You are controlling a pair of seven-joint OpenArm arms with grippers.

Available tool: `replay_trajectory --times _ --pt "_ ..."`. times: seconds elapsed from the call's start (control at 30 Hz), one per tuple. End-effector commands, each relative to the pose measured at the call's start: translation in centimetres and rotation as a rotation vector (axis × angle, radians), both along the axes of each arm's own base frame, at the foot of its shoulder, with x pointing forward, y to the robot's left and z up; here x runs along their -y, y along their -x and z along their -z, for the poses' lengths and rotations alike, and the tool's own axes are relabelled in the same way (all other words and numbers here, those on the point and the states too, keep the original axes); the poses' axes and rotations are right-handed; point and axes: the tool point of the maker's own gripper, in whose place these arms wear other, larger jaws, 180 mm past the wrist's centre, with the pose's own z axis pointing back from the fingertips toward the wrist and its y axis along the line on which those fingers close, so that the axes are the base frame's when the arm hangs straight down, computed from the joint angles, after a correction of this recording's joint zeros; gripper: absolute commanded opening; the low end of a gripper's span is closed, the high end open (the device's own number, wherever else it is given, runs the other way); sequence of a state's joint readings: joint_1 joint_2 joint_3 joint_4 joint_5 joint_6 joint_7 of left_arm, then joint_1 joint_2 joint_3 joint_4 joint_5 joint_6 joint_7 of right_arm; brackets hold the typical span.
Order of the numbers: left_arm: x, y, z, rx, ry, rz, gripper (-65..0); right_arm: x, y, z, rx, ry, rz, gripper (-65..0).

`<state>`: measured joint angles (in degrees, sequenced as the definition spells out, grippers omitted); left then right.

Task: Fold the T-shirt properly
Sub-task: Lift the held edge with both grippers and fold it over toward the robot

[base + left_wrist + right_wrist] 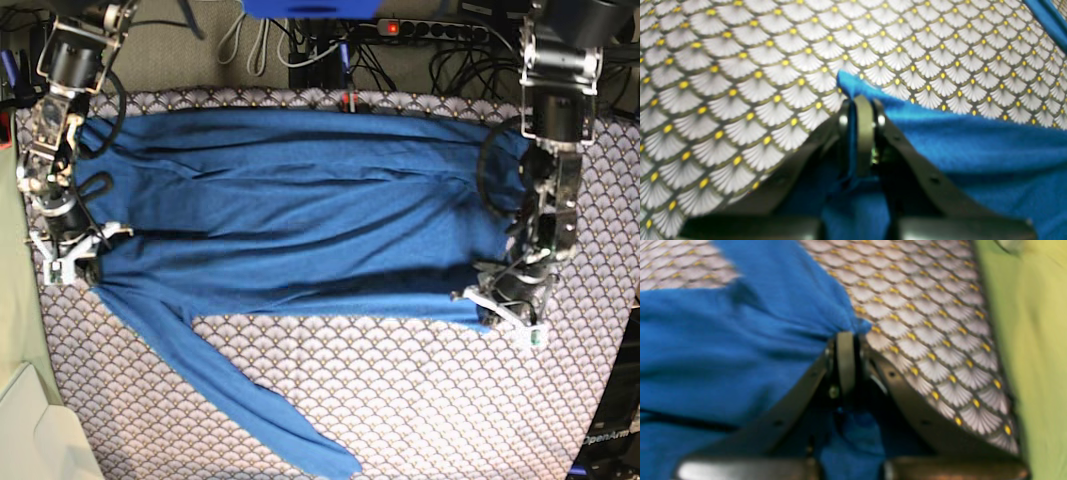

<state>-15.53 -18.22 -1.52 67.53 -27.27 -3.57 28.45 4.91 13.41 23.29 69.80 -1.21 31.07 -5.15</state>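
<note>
Both sets of jaws clamped on the T-shirt (300,210): left gripper (858,100) and right gripper (846,335) each pinch a far-edge corner. Shirt's long axis spans the desk (420,400) between them; one sleeve trails farther.

free: tablecloth (420,390) far left | blocked: t-shirt (300,200) centre, its sleeve diagonal far right

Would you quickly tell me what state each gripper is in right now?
Left gripper: closed, fingers pinching an edge of the blue T-shirt.
Right gripper: closed, fingers pinching the T-shirt's opposite edge.
</note>
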Motion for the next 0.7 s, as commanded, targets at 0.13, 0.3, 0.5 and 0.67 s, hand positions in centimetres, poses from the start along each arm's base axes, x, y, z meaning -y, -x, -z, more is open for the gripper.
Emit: replay_trajectory --times 0.13,0.3,0.5,0.67 --pt "-1.7 0.0 -3.7 0.071 0.007 -0.029 -64.6 0.2 0.7 -2.6 0.087 -0.003 -0.009 -65.0" --pt "-1.9 1.2 -3.8 0.051 0.007 -0.028 -64.6 -0.1 2.1 -2.8 0.092 -0.008 -0.017 -65.0" --pt "-2.7 3.0 -4.1 0.030 0.006 -0.042 -64.6 -0.8 4.0 -3.8 0.111 -0.006 -0.039 -65.0" --pt "-3.5 4.2 -4.3 0.000 0.002 -0.057 -64.6 -1.7 5.3 -4.0 0.103 0.010 -0.084 -65.0"
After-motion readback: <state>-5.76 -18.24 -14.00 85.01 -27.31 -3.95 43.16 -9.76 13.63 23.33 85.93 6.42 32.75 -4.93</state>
